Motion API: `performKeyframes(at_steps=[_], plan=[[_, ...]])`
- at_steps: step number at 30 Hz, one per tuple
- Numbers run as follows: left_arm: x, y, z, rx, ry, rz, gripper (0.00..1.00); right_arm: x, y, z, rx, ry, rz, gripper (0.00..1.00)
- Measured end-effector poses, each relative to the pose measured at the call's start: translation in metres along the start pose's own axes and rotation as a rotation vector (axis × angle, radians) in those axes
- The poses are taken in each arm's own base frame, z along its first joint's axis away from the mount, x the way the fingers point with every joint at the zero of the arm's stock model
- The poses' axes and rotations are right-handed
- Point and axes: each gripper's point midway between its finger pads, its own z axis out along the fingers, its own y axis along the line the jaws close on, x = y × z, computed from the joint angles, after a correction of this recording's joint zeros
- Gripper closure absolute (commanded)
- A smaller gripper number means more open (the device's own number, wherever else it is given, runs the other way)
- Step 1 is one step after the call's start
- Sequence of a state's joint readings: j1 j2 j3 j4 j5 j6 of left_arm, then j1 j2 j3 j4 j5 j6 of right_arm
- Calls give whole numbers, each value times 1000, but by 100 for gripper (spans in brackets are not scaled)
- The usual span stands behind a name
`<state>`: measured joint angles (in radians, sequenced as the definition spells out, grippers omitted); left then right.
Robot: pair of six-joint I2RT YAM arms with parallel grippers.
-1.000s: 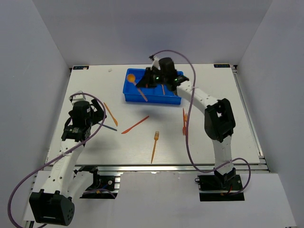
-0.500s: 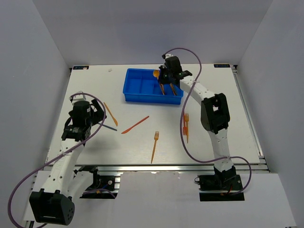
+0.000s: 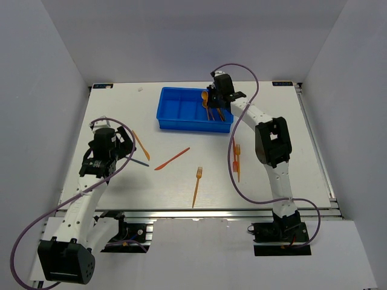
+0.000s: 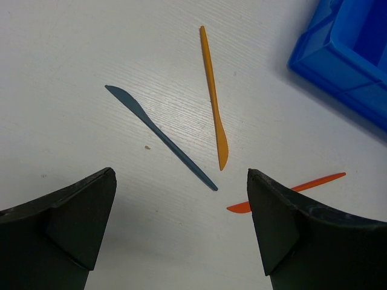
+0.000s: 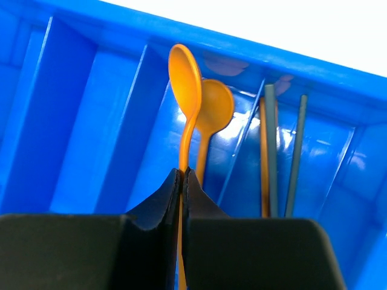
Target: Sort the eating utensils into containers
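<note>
White desk (image 3: 290, 175): your right tool (image 5: 182, 174) gripped a spoon (image 5: 186, 78) over the part-filled tray (image 5: 72, 121); your left tool (image 4: 180, 176) gaped; several utensils (image 3: 197, 186) awaited sorting.

A white rectangular worktop (image 3: 163, 187) fills the middle, boxed in by 3 plain pale grey walls: the back wall (image 3: 199, 36), left wall (image 3: 36, 121) and right wall (image 3: 357, 121). A slotted aluminium rail (image 3: 199, 212) runs along the near edge, and a side rail (image 3: 317, 151) follows the right edge. At the far corners sit 2 small black markers, the left tag (image 3: 101, 86) and the right tag (image 3: 282, 83). A tiny white speck (image 3: 139, 89) lies near the far left corner. Below the near edge is a white base panel (image 3: 199, 254). The light is even and soft, with faint shadows. Up close, the worktop shows fine streaks.
</note>
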<state>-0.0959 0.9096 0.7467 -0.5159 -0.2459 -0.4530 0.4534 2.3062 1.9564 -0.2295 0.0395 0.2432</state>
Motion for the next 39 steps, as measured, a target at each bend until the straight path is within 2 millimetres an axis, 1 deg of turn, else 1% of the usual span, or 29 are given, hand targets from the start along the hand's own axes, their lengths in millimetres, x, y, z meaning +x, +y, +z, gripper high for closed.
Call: performKeyframes(at_steps=[3, 5, 7, 8, 9, 12, 16, 17, 18, 19, 20, 22, 25, 27, 28, 30, 32, 34, 37, 39], plan=[[1, 0, 1, 0, 4, 1, 2, 0, -5, 5, 5, 4, 3, 100], [1, 0, 1, 0, 6, 1, 2, -3, -5, 9, 5, -3, 4, 85], [1, 0, 1, 0, 6, 1, 2, -6, -4, 11, 0, -9, 9, 73], [1, 0, 1, 0, 6, 2, 2, -7, -3, 11, -5, -12, 13, 69], [1, 0, 1, 0, 7, 2, 2, -8, -2, 11, -8, -13, 14, 62], [2, 0, 1, 0, 8, 2, 2, -8, 0, 11, -15, -13, 21, 46], [2, 0, 2, -1, 10, 3, 2, -10, 1, 8, -17, -15, 20, 45], [2, 0, 2, -1, 10, 3, 2, -11, 1, 5, -16, -18, 19, 42], [2, 0, 2, -1, 10, 3, 2, -13, 1, -1, -13, -20, 20, 35], [2, 0, 2, -2, 9, 2, 2, -12, 0, -10, -7, -18, 22, 21], [2, 0, 2, -2, 10, 2, 2, -10, -2, -22, 7, -15, 21, 11], [2, 1, 2, -6, 9, 3, 2, -11, -7, -54, 42, -28, 21, 11], [1, 6, 1, -33, 2, -2, 2, -9, -13, -117, 89, -73, 40, 11], [-1, 16, -1, -87, -18, -19, 2, 0, -13, -163, 99, -109, 63, 11], [-2, 22, -3, -122, -30, -33, 2, 4, -14, -180, 100, -137, 74, 11], [-6, 38, -10, -208, -61, -65, 2, 22, -14, -214, 106, -173, 89, 11], [-10, 49, -17, -273, -79, -97, 2, 44, -11, -233, 110, -179, 90, 11], [-17, 54, -24, -320, -93, -139, 2, 69, -10, -243, 115, -159, 81, 11], [-23, 53, -30, -334, -98, -206, 2, 101, -16, -248, 124, -122, 87, 11], [-21, 48, -27, -331, -78, -243, 2, 117, -19, -246, 116, -110, 95, 11]])
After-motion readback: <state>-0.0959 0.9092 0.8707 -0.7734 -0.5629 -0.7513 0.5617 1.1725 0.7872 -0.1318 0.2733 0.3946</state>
